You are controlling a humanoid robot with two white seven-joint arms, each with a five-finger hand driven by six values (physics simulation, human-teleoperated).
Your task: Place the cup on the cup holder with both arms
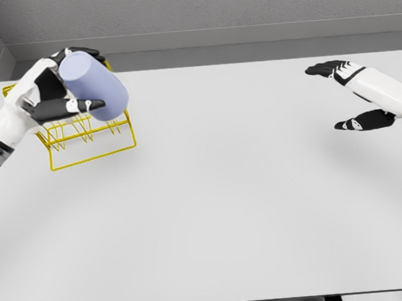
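Cup (pixel 95 84) in left robot hand (pixel 47 100) above yellow cup holder (pixel 92 141)

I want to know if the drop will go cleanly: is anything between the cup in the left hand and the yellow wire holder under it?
Nothing visible does. The left hand holds the lavender cup tilted, right over the yellow wire holder, and nothing else lies on or beside it. The cup hides part of the rack. The right hand is open, far off at the table's right.

White table (pixel 227 211), grey concrete wall (pixel 210 7) behind, even light.
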